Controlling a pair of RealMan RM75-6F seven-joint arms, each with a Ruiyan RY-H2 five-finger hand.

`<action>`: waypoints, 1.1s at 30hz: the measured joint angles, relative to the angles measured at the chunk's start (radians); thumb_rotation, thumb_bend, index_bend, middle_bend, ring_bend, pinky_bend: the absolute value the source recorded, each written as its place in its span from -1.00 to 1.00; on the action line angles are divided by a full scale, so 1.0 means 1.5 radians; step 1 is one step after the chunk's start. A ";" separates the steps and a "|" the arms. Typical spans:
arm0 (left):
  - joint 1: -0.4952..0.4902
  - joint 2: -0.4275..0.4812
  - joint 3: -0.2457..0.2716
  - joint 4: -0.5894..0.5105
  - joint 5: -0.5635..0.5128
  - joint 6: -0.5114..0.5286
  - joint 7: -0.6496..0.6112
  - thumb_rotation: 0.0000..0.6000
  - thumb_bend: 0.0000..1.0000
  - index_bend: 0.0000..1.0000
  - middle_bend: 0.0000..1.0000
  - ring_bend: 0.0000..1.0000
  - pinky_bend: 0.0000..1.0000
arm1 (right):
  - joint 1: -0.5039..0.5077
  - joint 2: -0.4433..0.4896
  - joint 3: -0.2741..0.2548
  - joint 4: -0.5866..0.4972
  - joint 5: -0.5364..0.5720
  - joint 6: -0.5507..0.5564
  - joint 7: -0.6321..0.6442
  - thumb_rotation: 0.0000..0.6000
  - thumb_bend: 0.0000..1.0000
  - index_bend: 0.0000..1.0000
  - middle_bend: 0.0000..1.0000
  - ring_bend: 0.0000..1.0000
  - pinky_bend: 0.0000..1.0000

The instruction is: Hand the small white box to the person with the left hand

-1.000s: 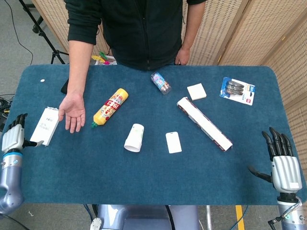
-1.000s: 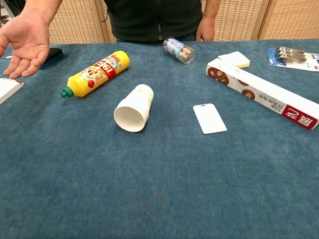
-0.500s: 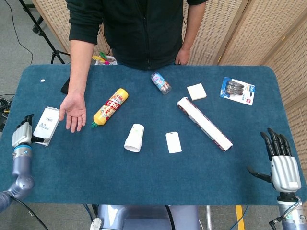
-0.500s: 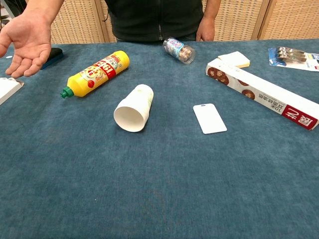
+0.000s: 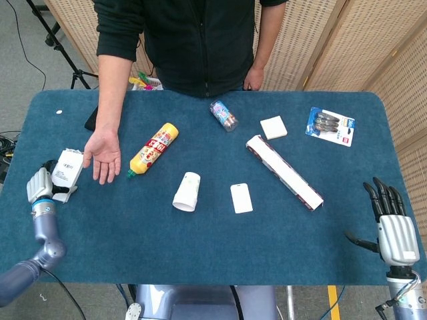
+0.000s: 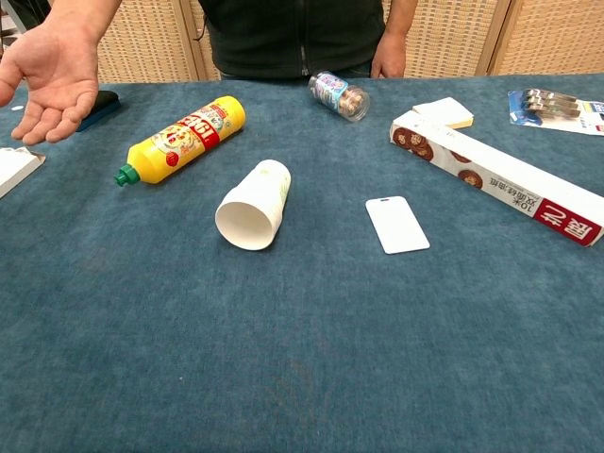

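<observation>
we are gripping the small white box (image 5: pixel 67 167) with the left robot hand (image 5: pixel 41 185); it is looking light, stiff, best held across its narrow sides.

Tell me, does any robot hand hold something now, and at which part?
The left hand is at the near end of the small white box; a firm hold cannot be told. The right hand holds nothing.

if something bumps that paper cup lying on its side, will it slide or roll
The paper cup lies on its side, so a nudge would probably roll it, and its taper suggests a curve rather than a straight line. It looks empty and thin-walled, so likely light and easy to crush. The felt-like table cover may slow it quickly.
</observation>
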 measured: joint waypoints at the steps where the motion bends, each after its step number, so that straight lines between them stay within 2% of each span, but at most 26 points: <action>1: -0.001 -0.008 -0.004 0.010 0.002 0.004 0.000 1.00 -0.63 0.00 -0.11 -0.22 0.04 | 0.000 0.000 0.000 0.000 0.000 0.000 0.000 1.00 -1.00 -1.00 -1.00 -1.00 -1.00; 3: -0.003 -0.016 -0.011 0.016 0.004 0.011 -0.001 1.00 -0.58 0.08 -0.05 -0.17 0.07 | 0.000 0.001 0.000 0.000 0.000 0.001 0.001 1.00 -1.00 -1.00 -1.00 -1.00 -1.00; 11: 0.007 -0.020 -0.032 0.019 0.037 0.042 -0.040 1.00 -0.58 0.09 -0.04 -0.16 0.07 | -0.001 0.001 -0.002 -0.003 -0.003 0.001 0.001 1.00 -1.00 -1.00 -1.00 -1.00 -1.00; 18: 0.052 0.042 -0.036 -0.057 0.120 0.117 -0.118 1.00 -0.58 0.12 -0.04 -0.16 0.07 | 0.000 -0.001 -0.005 -0.005 -0.006 0.000 -0.006 1.00 -1.00 -1.00 -1.00 -1.00 -1.00; 24: 0.107 0.111 -0.016 -0.129 0.240 0.208 -0.204 1.00 -0.67 0.14 -0.02 -0.16 0.07 | 0.001 -0.004 -0.007 -0.005 -0.007 -0.001 -0.012 1.00 -1.00 -1.00 -1.00 -1.00 -1.00; 27: 0.126 0.139 0.005 -0.145 0.326 0.256 -0.267 1.00 -0.69 0.17 0.00 -0.16 0.07 | 0.001 -0.005 -0.008 -0.006 -0.008 -0.003 -0.016 1.00 -1.00 -1.00 -1.00 -1.00 -1.00; 33: 0.141 0.189 0.067 -0.133 0.549 0.390 -0.384 1.00 -0.70 0.22 0.03 -0.16 0.07 | 0.002 -0.009 -0.012 -0.008 -0.010 -0.005 -0.027 1.00 -1.00 -1.00 -1.00 -1.00 -1.00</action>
